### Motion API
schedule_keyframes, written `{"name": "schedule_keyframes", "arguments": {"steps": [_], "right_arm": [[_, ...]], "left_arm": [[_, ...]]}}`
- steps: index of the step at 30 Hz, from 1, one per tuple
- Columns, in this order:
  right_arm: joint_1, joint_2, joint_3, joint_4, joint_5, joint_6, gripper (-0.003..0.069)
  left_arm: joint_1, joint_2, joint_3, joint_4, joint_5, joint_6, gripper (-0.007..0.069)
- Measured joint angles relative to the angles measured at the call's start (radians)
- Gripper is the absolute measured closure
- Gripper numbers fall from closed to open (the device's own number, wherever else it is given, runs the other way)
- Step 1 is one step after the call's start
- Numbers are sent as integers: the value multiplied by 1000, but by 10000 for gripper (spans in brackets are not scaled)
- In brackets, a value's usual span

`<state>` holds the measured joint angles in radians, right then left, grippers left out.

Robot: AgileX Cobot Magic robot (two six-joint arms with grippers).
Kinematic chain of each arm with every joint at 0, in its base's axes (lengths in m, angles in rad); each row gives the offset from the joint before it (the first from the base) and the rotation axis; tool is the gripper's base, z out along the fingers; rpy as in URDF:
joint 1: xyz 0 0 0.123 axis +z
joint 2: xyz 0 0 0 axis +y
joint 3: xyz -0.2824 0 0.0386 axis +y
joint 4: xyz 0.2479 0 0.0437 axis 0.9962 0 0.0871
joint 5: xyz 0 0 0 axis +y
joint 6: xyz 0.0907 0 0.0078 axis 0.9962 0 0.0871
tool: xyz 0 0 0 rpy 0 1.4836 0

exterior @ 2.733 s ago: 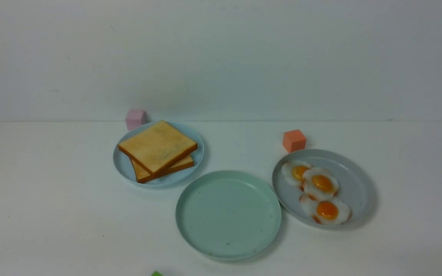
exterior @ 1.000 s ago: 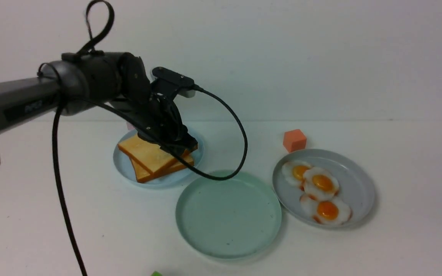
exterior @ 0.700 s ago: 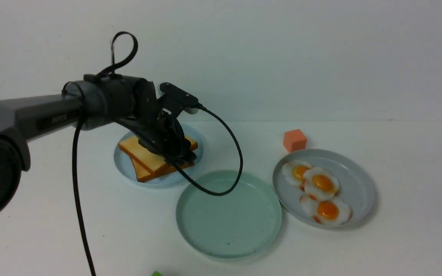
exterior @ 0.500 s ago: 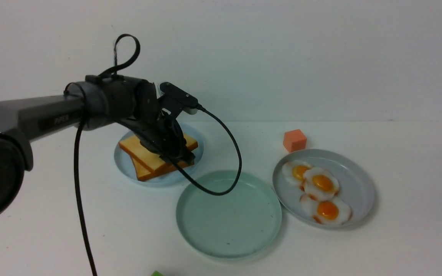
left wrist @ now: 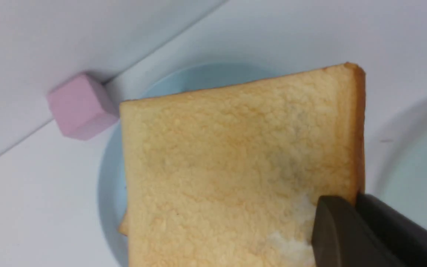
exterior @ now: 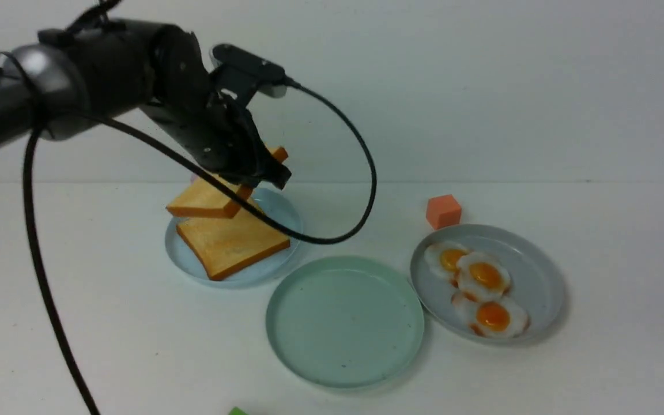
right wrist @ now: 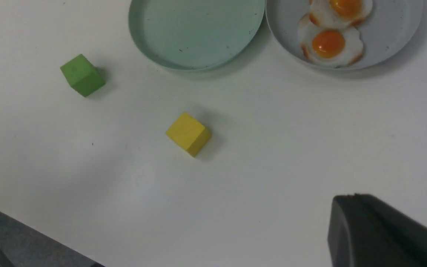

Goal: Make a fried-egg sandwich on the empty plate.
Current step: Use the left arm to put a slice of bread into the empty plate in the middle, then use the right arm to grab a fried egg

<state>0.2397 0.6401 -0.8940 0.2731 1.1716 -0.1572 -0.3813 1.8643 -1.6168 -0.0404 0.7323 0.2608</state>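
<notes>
Front view: white table [exterior: 78,323] against a pale wall [exterior: 482,86]. Three plates: mint plate [exterior: 344,323] bare, blue plate [exterior: 177,262], grey plate [exterior: 539,271] with three eggs [exterior: 485,275]. Two toasts: left gripper [exterior: 263,168] pinches one toast slice [exterior: 196,203] above the second slice [exterior: 231,245] on blue. Four cubes [exterior: 441,211]. Right gripper [right wrist: 384,233] closed, nothing seen in it.

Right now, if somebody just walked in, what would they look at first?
Probably the black left gripper holding a toast slice in the air above the light blue plate, where the other slice lies. Next, the three fried eggs on the grey plate at the right, and the bare mint-green plate in the middle.
</notes>
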Motion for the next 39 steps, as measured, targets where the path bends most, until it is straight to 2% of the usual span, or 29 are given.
{"name": "schedule_keyframes", "arguments": {"steps": [7, 11, 18, 22, 30, 33, 36, 38, 39], "right_arm": [[0, 0, 0, -25, 0, -1, 648], [0, 0, 0, -25, 0, -1, 644], [0, 0, 0, -24, 0, -1, 642], [0, 0, 0, -24, 3, -1, 639], [0, 0, 0, -22, 3, -1, 630], [0, 0, 0, -22, 3, -1, 628], [0, 0, 0, -21, 3, -1, 628], [0, 11, -1, -13, 0, -1, 628], [0, 36, -1, -2, -19, -1, 628]], "left_arm": [[-286, -108, 204, -14, -15, -11, 615], [-362, -59, 234, 22, -60, -36, 615], [-370, 2, 234, 53, -109, -41, 606], [-370, 12, 235, 69, -112, -43, 528], [-370, 10, 235, 122, -108, -43, 283], [-370, 6, 235, 120, -87, -54, 242], [-370, -22, 235, 94, -65, -98, 251], [-370, -73, 235, 65, -56, -139, 306], [-370, -142, 235, 40, -41, -171, 384]]}}
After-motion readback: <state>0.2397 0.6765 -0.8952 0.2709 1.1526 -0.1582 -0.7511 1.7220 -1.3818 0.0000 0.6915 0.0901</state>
